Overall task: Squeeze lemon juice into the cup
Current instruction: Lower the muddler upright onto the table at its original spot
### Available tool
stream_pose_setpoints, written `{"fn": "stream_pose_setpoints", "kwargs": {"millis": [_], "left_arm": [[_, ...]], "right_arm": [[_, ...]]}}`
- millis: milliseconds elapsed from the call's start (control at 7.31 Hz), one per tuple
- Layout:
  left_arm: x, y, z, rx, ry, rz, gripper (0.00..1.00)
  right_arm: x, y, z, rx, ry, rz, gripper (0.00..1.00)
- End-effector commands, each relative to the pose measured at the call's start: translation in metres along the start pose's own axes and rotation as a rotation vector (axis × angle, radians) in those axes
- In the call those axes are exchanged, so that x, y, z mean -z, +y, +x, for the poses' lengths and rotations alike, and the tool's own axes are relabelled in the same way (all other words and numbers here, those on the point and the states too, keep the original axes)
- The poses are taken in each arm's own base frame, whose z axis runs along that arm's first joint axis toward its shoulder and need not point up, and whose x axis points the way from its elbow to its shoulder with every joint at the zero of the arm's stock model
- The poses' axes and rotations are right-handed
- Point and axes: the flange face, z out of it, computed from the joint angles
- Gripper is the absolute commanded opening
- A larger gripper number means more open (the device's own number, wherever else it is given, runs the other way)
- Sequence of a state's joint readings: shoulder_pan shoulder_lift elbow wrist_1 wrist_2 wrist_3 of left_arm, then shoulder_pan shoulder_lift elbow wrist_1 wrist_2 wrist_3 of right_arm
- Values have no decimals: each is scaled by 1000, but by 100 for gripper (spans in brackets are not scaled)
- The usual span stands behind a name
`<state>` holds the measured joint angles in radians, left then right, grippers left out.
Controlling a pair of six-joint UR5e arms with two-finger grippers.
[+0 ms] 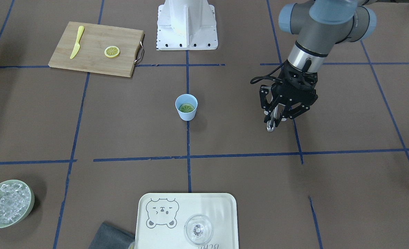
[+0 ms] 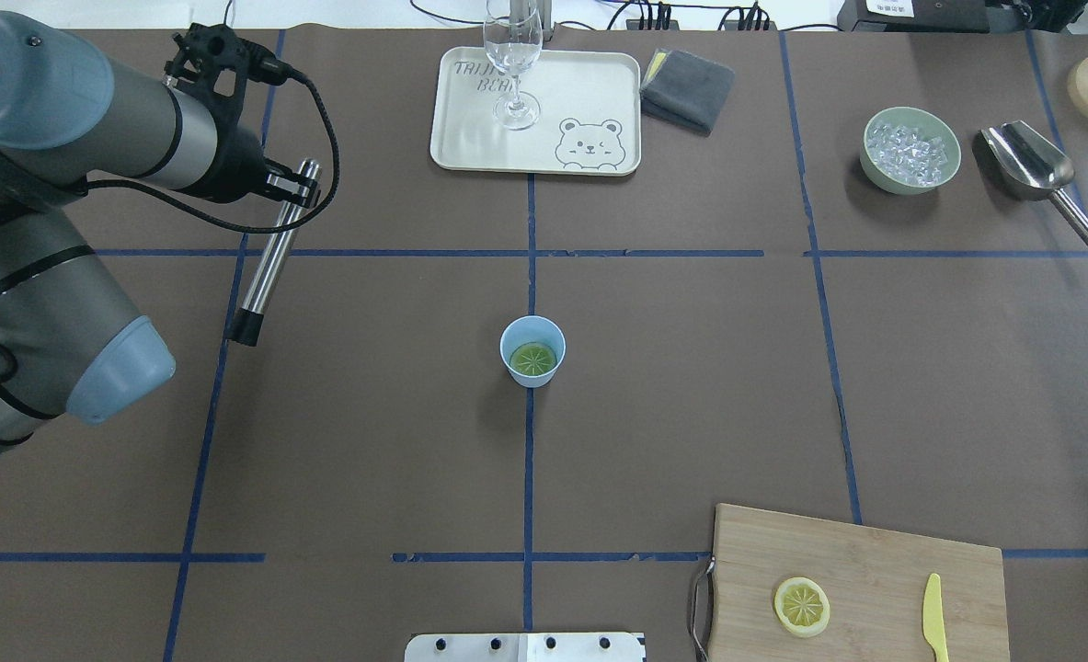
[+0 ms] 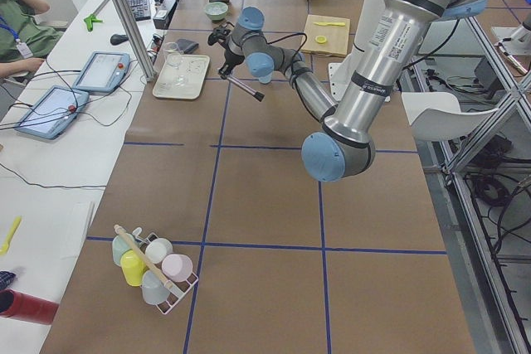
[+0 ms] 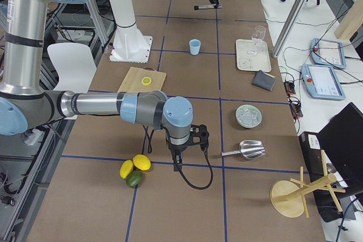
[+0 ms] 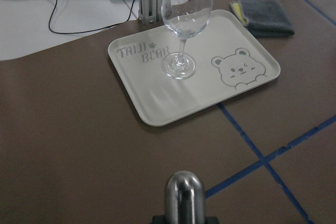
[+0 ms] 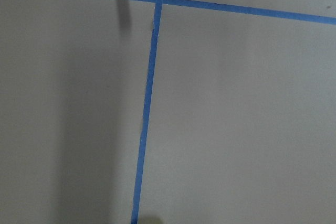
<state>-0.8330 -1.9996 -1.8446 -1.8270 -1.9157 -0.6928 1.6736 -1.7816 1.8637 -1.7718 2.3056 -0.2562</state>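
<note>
We see the left pincer (image 2: 293, 188) clenched around a metal rod (image 2: 268, 257), gripping it near its rounded silver end. The rod slants away from the fingers, with its black tip on the robot's side. In the front-facing view the fingers are drawn in close on either side of the rod, which we see nearly end-on. From the left wrist camera only the rod's polished end shows, and beyond it a cream tray (image 5: 157, 116) carrying a wine glass (image 5: 185, 19).

The cup (image 2: 532, 351) stands upright at the middle of the surface (image 2: 691, 386), on a line of blue tape. It is well apart from the left pincer, off to the robot's right of it and nearer the robot's base. The lemon slice (image 2: 533, 359) lies flat in the bottom of the cup (it looks greenish against the blue wall). A second slice (image 2: 802, 606) lies on the wooden cutting board (image 2: 875, 561) beside a yellow knife (image 2: 934, 616), far from both pincers.

The right pincer (image 4: 177, 160) shows only in the side view, well above the surface near some whole citrus fruit (image 4: 135, 170). We cannot tell whether it is released or clenched.
</note>
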Motion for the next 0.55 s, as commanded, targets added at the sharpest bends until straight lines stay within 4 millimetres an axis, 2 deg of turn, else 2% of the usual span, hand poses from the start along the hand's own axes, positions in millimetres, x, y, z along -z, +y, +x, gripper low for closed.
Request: {"fn": "stream_pose_setpoints", "kwargs": {"millis": [0,137,410], "left_arm": [[-24,41,-65,93,-98,-104,0],[-32,60,-86,116,-128,-135,0],[-42,80,-107,217,-168,-162,0]], "right_arm": [[0,0,0,1,0,1,100],[0,0,0,-2,0,-1,100],[-1,0,1,-3,-3,-1,100]]}}
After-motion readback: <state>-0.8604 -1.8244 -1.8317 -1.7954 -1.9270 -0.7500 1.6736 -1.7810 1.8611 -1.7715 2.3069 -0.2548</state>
